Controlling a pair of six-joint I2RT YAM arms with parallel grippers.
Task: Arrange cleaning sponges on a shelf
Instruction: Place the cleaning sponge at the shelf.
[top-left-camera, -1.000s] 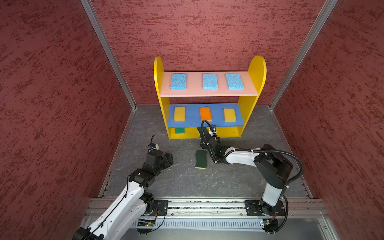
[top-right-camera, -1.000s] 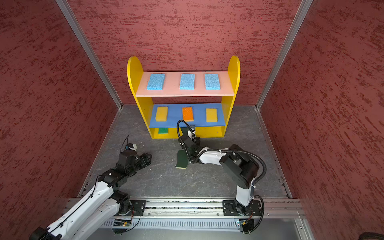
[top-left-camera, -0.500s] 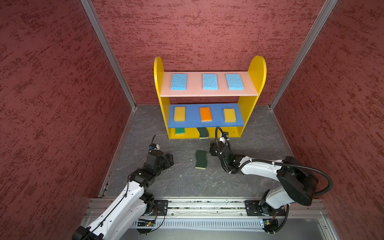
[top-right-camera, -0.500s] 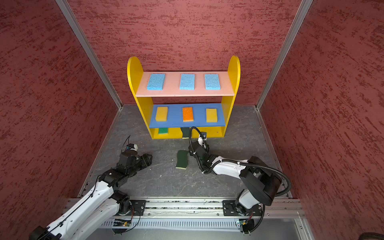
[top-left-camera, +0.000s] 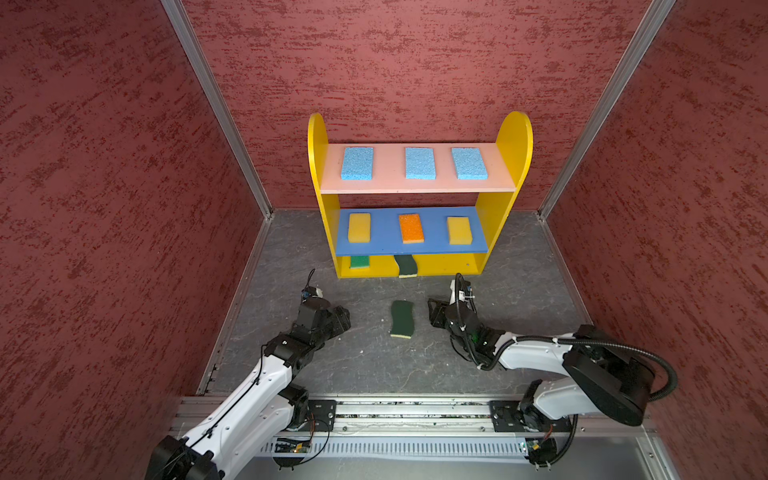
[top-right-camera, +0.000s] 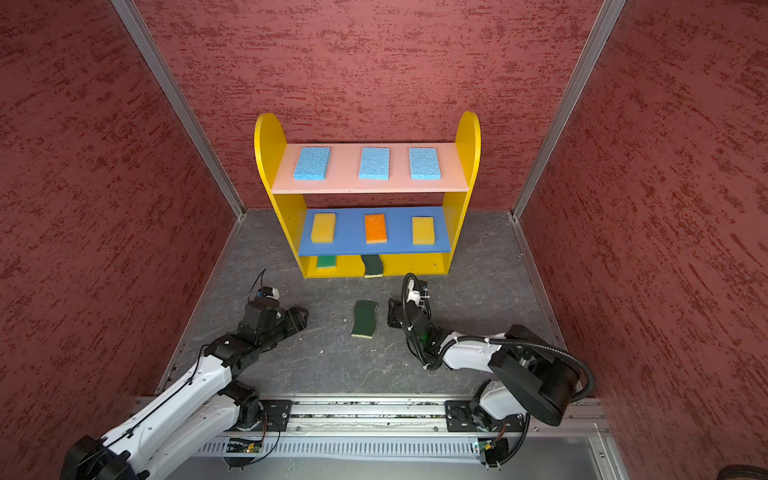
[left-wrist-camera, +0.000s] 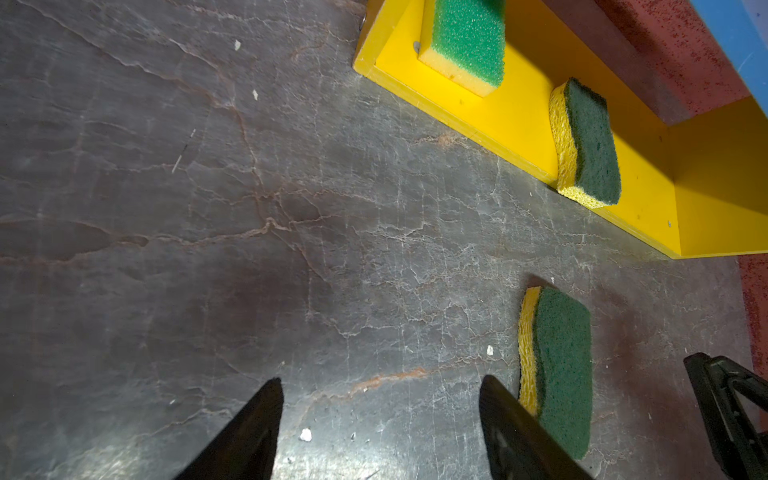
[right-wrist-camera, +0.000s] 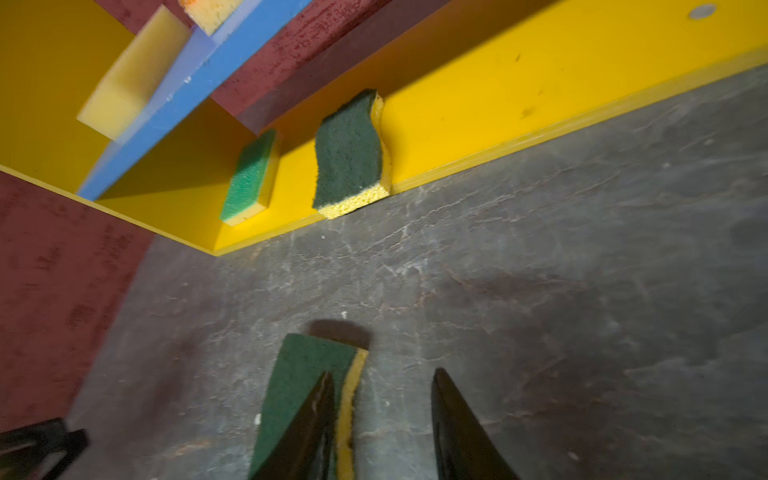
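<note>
The right gripper (right-wrist-camera: 382, 374) has its fingers (right-wrist-camera: 453, 419) partly apart, with only bare floor (right-wrist-camera: 582, 291) between them, so it holds nothing. In the right wrist view one finger overlaps the yellow edge of the loose sponge (right-wrist-camera: 303, 374); I cannot tell whether they touch. In both top views this gripper sits low, just to the right of that sponge (top-left-camera: 402, 319) (top-right-camera: 364, 319). The sponge lies flat on the floor, dark green face up, in front of the shelf (top-left-camera: 513, 137) and apart from it.

The left gripper (left-wrist-camera: 381, 379) stands wide open and empty over bare floor, on the sponge's other side and farther from it.

On the shelf's yellow base a green sponge (top-left-camera: 359, 262) lies near the left end. A dark sponge (top-left-camera: 406, 266) lies near the middle, its front end reaching past the base's front edge. The blue board carries two yellow sponges (top-left-camera: 359, 227) (top-left-camera: 459, 230) with an orange sponge (top-left-camera: 411, 228) between them. The pink board carries three blue sponges (top-left-camera: 357, 163) (top-left-camera: 420, 163) (top-left-camera: 469, 163) in a row.
</note>
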